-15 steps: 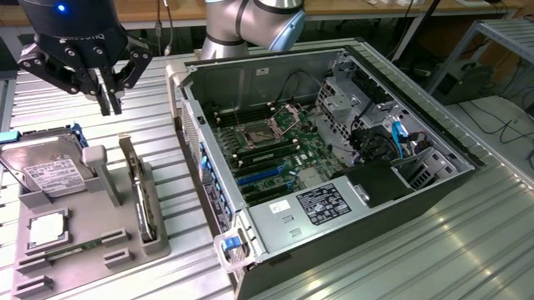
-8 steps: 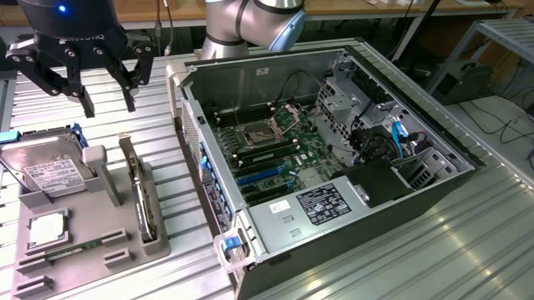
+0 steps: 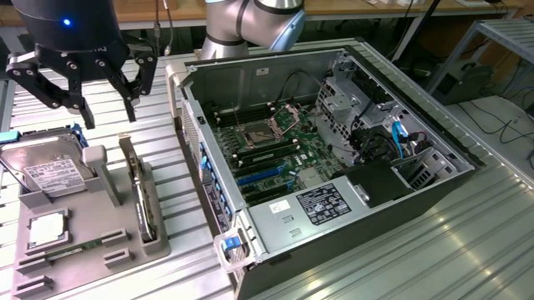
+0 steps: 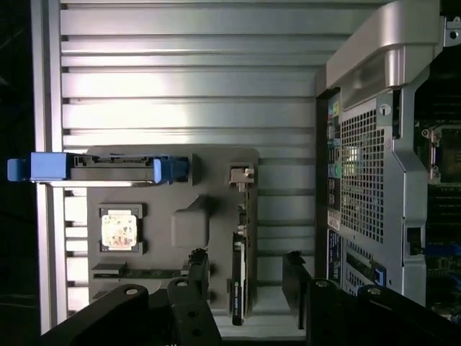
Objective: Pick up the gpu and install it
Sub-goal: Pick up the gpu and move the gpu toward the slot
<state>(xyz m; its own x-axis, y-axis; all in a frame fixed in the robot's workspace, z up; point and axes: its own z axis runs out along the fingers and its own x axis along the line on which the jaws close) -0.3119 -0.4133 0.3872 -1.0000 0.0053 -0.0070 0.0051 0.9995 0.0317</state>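
**Pincer wide open above graphics card in its stand**

At ten o'clock in the exterior view, the gripper (image 3: 109,119) hangs with its dark fingers (image 3: 82,106) spread wide and nothing between them. Just beneath it, at eight o'clock, the gpu (image 3: 139,194) stands on edge in a slot of a grey holder (image 3: 159,247), clear of the fingertips and outside the machine. Seen from the wrist camera, the card's thin edge runs in line between the two fingers, with its silver bracket (image 4: 241,176) at one end.

A hard drive (image 3: 46,169) with a white label rests on the same holder at nine o'clock from the card. A small square CPU chip (image 3: 49,230) lies at seven o'clock from it.

The open computer case (image 3: 242,81) fills the frame from the centre out to four o'clock, at three o'clock from the holder. Its motherboard (image 3: 276,147) and blue slots (image 3: 259,178) are exposed. Holder and case sit on a ribbed metal table (image 3: 434,250). The robot arm (image 3: 250,25) rises at twelve o'clock.
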